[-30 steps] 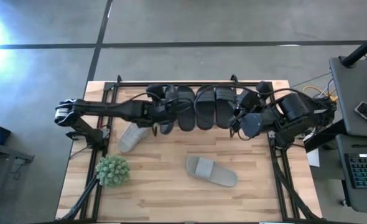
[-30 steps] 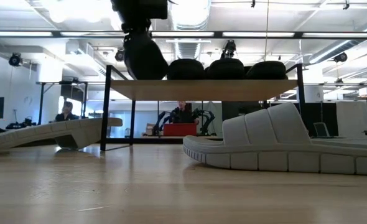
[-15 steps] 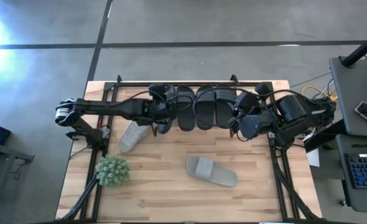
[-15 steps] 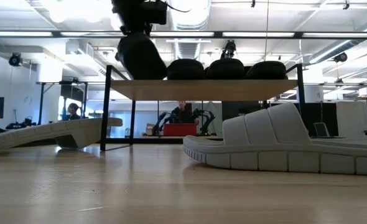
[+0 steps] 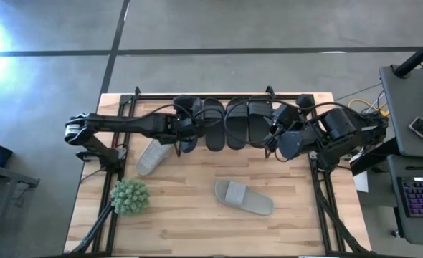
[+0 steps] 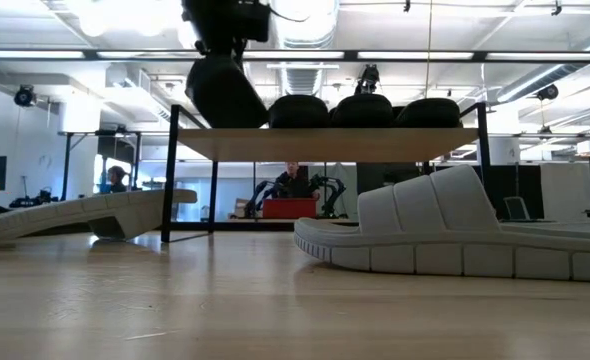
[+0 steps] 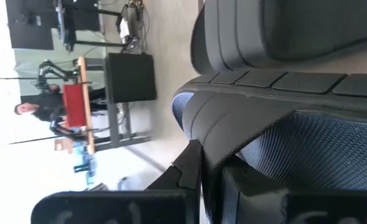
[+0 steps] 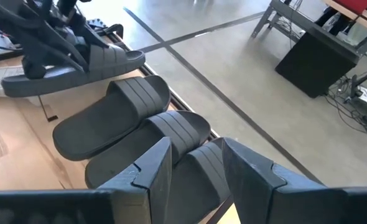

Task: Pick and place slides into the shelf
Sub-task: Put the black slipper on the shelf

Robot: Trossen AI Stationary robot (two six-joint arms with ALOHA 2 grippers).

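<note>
The shelf stands at the table's far edge. Three black slides lie side by side on its wood top. A fourth black slide, at their left, is tilted, with my left gripper shut on it. My right gripper is open at the shelf's right end, its fingers standing over the rightmost black slide. One grey slide lies flat on the table. Another grey slide lies by the shelf's left leg with one end raised. My left gripper pinches a thin edge of the black slide's strap between its two fingers. The fingers come from above. The slide hangs tilted below them, its lower end at the shelf's top board; whether it touches the board, I cannot tell.
A small green spiky plant stands near the table's left front. A black frame runs along both table sides. Bare wood lies in front of the shelf around the grey slide. A person sits in the room behind.
The black slide under my left gripper has tipped a little, its upper end swinging slightly sideways while its lower end stays by the shelf top.
</note>
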